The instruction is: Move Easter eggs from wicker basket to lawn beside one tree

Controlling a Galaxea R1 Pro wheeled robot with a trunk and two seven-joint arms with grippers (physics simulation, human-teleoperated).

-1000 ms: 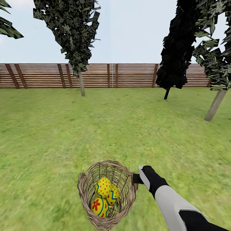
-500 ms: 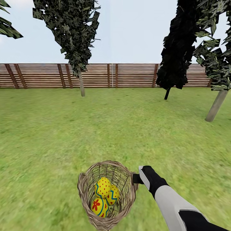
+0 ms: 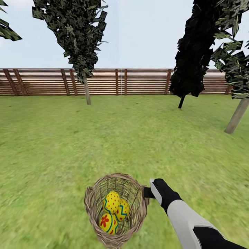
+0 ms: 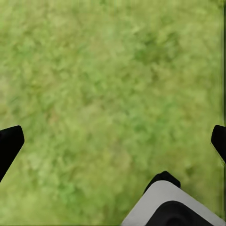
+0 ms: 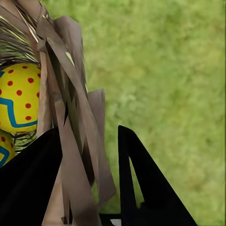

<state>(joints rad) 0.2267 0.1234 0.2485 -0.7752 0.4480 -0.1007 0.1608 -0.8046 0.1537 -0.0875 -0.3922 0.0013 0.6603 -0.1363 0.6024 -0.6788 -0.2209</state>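
Where right tool (image 3: 149,192) grips, woven-twig wicker basket (image 3: 92,207), glossy eggs (image 3: 112,202).

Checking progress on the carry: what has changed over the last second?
The view has shifted: the trees and fence slid slightly, the right-hand trunk most, so the camera moved. The right claw stays clamped on the wicker basket rim, all three eggs still inside.

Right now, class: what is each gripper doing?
Left gripper: open, holding nothing.
Right gripper: shut on the basket rim.
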